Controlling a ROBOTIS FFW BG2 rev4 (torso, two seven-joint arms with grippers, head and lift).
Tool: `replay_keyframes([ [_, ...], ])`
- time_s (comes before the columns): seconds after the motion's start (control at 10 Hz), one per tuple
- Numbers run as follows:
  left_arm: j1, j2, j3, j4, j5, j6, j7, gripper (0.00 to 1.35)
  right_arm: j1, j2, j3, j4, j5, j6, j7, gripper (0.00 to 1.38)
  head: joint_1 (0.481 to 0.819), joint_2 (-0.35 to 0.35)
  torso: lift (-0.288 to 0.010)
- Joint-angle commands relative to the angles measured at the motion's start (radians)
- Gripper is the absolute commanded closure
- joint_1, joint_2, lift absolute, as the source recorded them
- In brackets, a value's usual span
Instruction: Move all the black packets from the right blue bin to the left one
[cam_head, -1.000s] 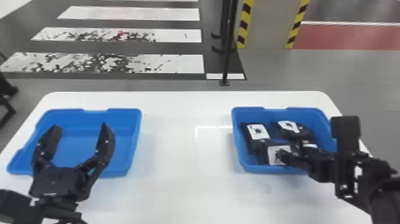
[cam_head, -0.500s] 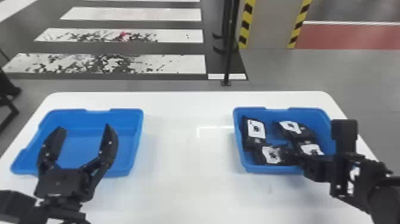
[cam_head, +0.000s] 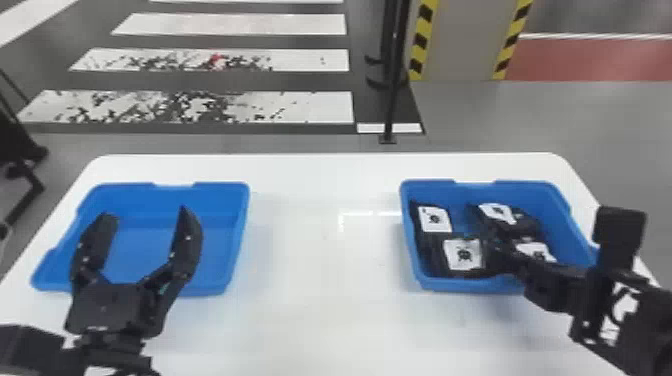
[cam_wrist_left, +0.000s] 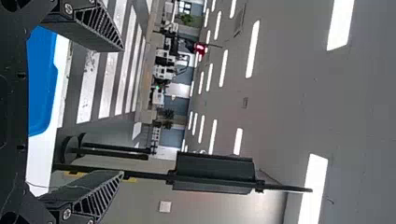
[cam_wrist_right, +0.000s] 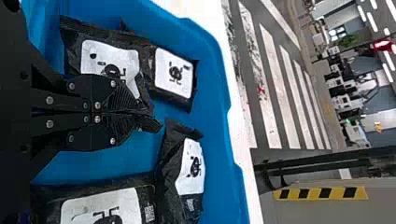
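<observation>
My left gripper (cam_head: 148, 214) stands open over the left blue bin (cam_head: 240, 240), which holds no packets; in the left wrist view the left gripper (cam_wrist_left: 122, 111) has nothing between its fingers. Inside the right blue bin (cam_head: 410, 250), my right gripper (cam_head: 495, 254) is shut on the end of the front-left black packet (cam_head: 464, 254). Seen from the right wrist, the right gripper (cam_wrist_right: 140, 114) pinches that packet (cam_wrist_right: 109, 60), and a black corner sticks out past its tips. Several other packets lie around it, one (cam_head: 433, 220) at the back left, another (cam_head: 500, 214) behind.
Both bins stand on a white table (cam_head: 320, 280), with bare tabletop between them. The right bin's walls (cam_wrist_right: 219, 93) rise close around my right gripper. A black pole (cam_head: 392, 90) stands on the floor beyond the table.
The front-left packet has not risen with my right gripper, which has just shut, and its label sits at about the same height in the head view. My left gripper keeps its place over the left bin.
</observation>
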Motion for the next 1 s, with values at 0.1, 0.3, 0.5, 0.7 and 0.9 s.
replay_keyframes([
  [0.1,-0.002,0.006,-0.035,0.0,0.046,-0.063,0.006,0.11,0.038,0.002,-0.053,-0.065,-0.076,-0.017,0.001,1.27,0.695,0.005,-0.168],
  [0.3,-0.009,0.023,-0.098,0.0,0.15,-0.087,0.006,0.11,0.021,0.0,-0.059,-0.011,-0.215,-0.044,0.03,1.27,0.695,-0.007,-0.168],
  [0.5,-0.019,0.051,-0.192,-0.037,0.302,-0.068,-0.002,0.11,-0.011,-0.006,-0.013,0.031,-0.367,-0.047,0.078,1.27,0.695,0.003,-0.168],
  [0.7,-0.044,0.083,-0.298,-0.059,0.431,-0.023,-0.029,0.11,-0.057,-0.017,0.063,0.055,-0.413,-0.054,0.102,1.27,0.695,0.023,-0.168],
  [0.9,-0.066,0.097,-0.342,-0.056,0.423,0.05,-0.037,0.11,-0.116,-0.027,0.16,0.097,-0.483,-0.074,0.122,1.27,0.695,0.023,-0.168],
])
